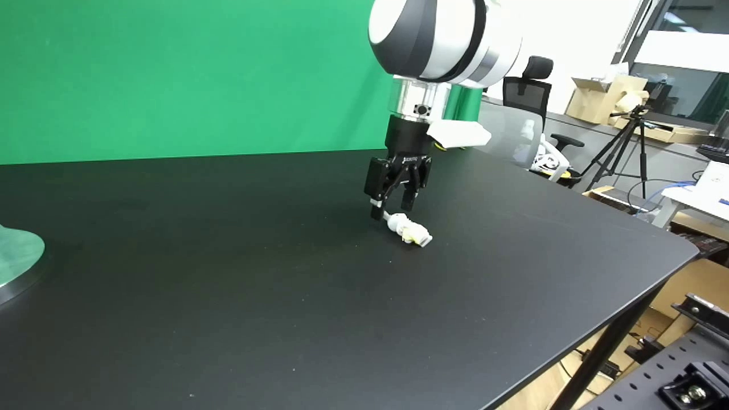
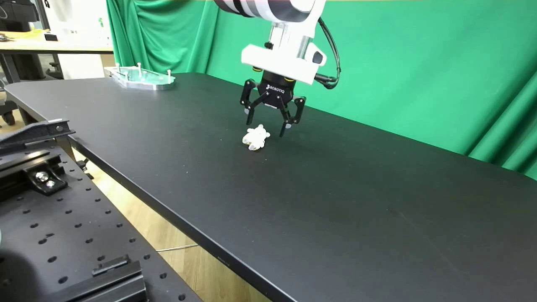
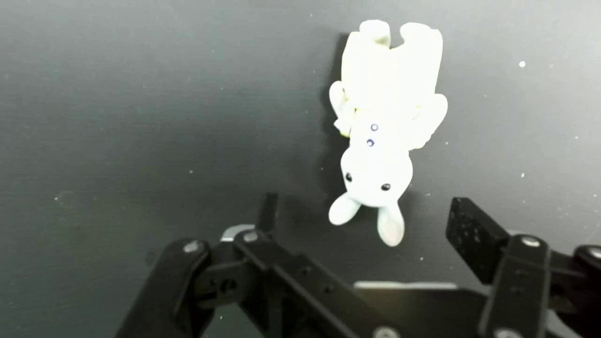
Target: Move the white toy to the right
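The white toy point(image 1: 409, 229) is a small rabbit-like figure lying on its back on the black table point(image 1: 256, 319). It also shows in an exterior view point(image 2: 256, 137). In the wrist view the toy point(image 3: 385, 94) has its ears toward my gripper and its feet pointing away, toward the top. My gripper point(image 1: 393, 209) points down low over the table, beside the ear end of the toy. It is open and empty, as another exterior view point(image 2: 266, 128) also shows. In the wrist view the fingers point(image 3: 367, 213) stand wide apart, with the ears between their tips and not visibly touched.
A pale greenish disc point(image 1: 20, 253) stands at the left edge of an exterior view. A clear greenish plate with white posts point(image 2: 140, 79) sits at the back left in an exterior view. A perforated metal bench point(image 2: 84, 235) lies beyond the table edge. A green curtain point(image 1: 188, 74) hangs behind.
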Robot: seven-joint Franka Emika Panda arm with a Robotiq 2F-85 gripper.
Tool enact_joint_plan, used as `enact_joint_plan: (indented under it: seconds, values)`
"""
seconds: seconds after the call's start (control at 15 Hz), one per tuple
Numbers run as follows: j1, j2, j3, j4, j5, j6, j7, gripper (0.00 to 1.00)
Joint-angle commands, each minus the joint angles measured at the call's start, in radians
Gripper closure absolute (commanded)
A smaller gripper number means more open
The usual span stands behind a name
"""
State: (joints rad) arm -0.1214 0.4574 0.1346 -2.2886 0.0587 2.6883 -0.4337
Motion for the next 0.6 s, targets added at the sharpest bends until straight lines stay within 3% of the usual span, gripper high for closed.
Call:
enact_joint_plan:
  seconds: [0.0, 0.53]
  values:
    - [-0.022, 0.027, 0.013, 0.043, 0.005, -0.052, -0.013, 0.4]
    - [-0.027, 0.034, 0.017, 0.059, 0.009, -0.094, -0.03, 0.92]
